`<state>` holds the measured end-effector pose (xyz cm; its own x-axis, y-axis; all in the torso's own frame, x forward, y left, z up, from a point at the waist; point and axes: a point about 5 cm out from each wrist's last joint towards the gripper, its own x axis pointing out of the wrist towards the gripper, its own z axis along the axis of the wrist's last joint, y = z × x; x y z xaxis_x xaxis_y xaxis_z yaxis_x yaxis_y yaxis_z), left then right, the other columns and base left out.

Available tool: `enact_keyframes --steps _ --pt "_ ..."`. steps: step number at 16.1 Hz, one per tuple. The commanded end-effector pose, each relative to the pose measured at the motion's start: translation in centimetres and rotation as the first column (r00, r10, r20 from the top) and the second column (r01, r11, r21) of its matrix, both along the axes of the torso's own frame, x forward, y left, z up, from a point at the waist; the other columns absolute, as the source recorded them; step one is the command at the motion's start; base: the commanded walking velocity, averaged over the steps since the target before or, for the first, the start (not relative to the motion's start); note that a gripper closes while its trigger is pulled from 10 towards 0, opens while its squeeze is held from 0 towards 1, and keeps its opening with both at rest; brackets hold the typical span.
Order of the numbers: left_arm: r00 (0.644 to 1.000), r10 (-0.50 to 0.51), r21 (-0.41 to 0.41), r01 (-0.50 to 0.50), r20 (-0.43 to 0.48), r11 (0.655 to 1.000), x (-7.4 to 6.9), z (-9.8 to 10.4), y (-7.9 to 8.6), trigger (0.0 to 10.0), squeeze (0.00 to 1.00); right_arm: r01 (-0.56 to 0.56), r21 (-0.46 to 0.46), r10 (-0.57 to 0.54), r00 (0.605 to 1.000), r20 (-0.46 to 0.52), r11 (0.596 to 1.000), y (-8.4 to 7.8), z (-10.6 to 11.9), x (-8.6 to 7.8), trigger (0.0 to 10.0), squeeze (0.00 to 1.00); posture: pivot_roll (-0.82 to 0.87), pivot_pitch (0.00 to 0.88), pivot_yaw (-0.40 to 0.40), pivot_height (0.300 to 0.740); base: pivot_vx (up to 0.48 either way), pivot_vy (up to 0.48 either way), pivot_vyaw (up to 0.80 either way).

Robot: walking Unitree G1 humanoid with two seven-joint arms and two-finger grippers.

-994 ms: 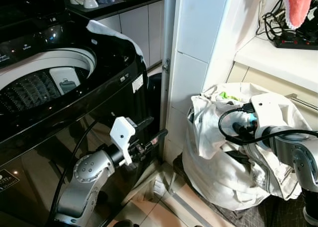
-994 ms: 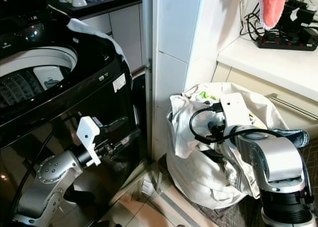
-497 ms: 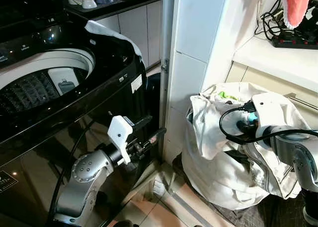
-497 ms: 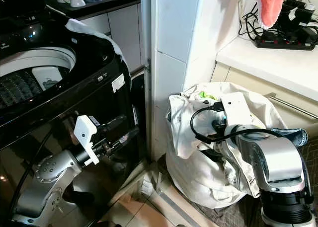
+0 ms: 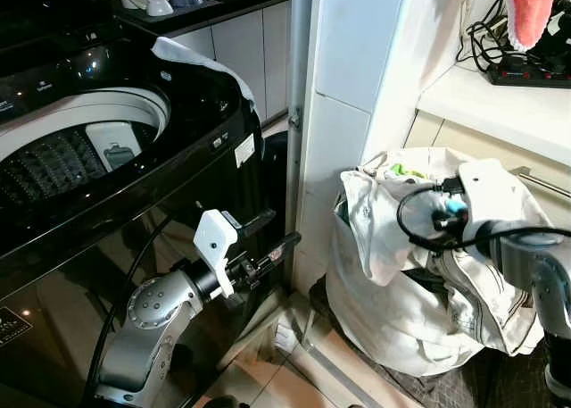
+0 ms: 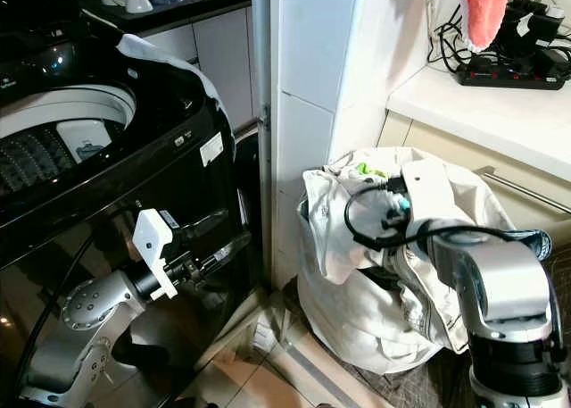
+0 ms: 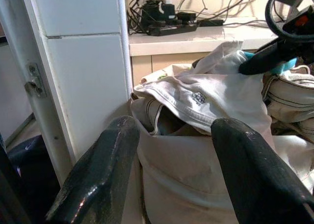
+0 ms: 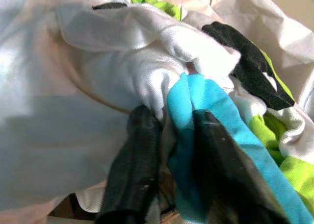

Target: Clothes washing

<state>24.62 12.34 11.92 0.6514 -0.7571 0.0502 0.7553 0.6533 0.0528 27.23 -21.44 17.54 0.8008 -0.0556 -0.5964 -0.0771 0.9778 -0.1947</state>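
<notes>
We see the laundry bag [image 5: 393,301] on the floor, stuffed with clothes. Right gripper [image 8: 169,136] jaws pinch a blue garment [image 8: 216,116] inside. Left gripper [image 7: 171,155] jaws spread wide, empty, beside washing machine [image 5: 107,158].

glossy black washing machine [image 5: 134,203] casing with a perforated metal drum [image 5: 53,162], matt off-white cloth laundry bag [image 5: 401,310], soft white and turquoise cloth [image 8: 196,106] between matt black fingers [image 8: 132,170], smooth white tiled pillar [image 5: 357,95].
</notes>
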Motion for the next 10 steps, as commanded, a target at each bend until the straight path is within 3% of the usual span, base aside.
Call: enact_keyframes --steps 1,4,5,6,7,8,10 --pt "1.0 -0.007 0.001 0.007 0.004 1.0 -0.1 0.2 0.1 10.0 0.0 -0.01 0.012 0.01 0.999 0.041 1.0 0.1 1.2 0.1 0.0 0.0 -0.02 0.0 0.014 0.74 0.0 0.0 0.0" --pt "0.997 -0.005 -0.015 0.004 -0.073 1.0 0.0 0.1 0.3 10.0 0.0 -0.032 0.035 0.029 0.996 0.088 0.999 0.2 2.9 0.3 0.0 0.0 -0.02 0.0 0.014 0.74 0.0 0.0 0.0" --pt "0.997 0.012 -0.013 -0.013 -0.072 1.0 0.3 0.4 0.3 10.0 0.0 -0.065 0.066 0.05 0.978 0.201 0.996 0.3 5.4 0.8 0.0 0.0 -0.02 0.0 0.014 0.74 0.0 0.0 0.0" --pt "0.999 0.021 -0.005 -0.021 -0.051 1.0 0.5 0.7 0.4 10.0 0.0 -0.093 0.109 0.059 0.957 0.284 0.99 0.6 7.1 1.1 0.0 0.0 -0.02 0.0 0.015 0.74 0.0 0.0 0.0" --pt "0.999 0.038 -0.001 -0.038 -0.006 0.999 0.9 1.4 0.4 10.0 0.0 -0.154 0.192 0.058 0.901 0.429 0.969 1.0 10.1 1.5 0.0 0.0 -0.02 0.0 0.016 0.74 0.0 0.0 0.0" --pt "0.999 0.035 -0.027 -0.034 0.028 0.999 1.4 2.6 0.0 10.0 0.0 -0.219 0.23 0.075 0.858 0.508 0.948 1.4 12.3 1.7 0.0 0.0 -0.03 0.0 0.019 0.74 0.0 0.0 0.0" --pt "0.995 0.021 -0.08 -0.013 0.102 0.997 2.3 5.4 -0.8 10.0 0.0 -0.318 0.162 0.181 0.813 0.554 0.934 2.2 13.6 1.6 0.0 0.0 -0.02 0.0 0.011 0.74 0.0 0.0 0.0"
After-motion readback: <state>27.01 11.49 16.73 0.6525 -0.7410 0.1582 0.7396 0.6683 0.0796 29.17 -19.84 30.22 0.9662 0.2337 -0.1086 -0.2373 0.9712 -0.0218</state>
